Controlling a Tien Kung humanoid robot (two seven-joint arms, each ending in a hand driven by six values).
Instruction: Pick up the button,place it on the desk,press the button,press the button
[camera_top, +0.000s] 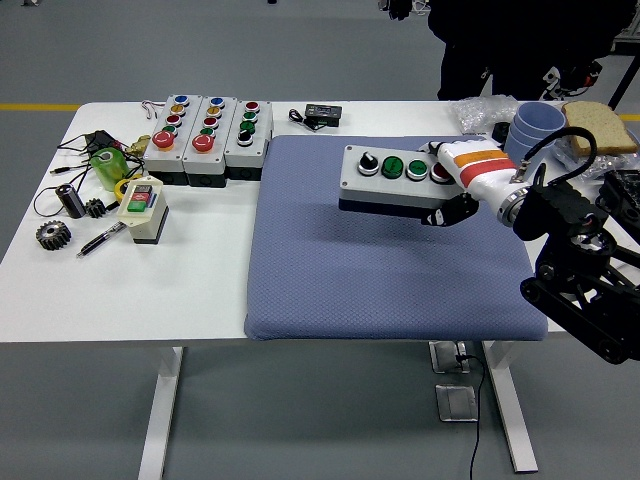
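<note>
A grey button box with a black knob, two green buttons and a red button is held in the air above the blue mat. My right hand, in a white glove with orange and red stripes, is shut on the box's right end, thumb against its near side. The box is roughly level over the mat's upper middle. My left hand is out of view.
Three more button boxes stand at the back left, with a small red-green switch box, gears, a pen and cables nearby. Blue cups, bread and a plastic bag sit at the back right. A person in black stands beyond the table.
</note>
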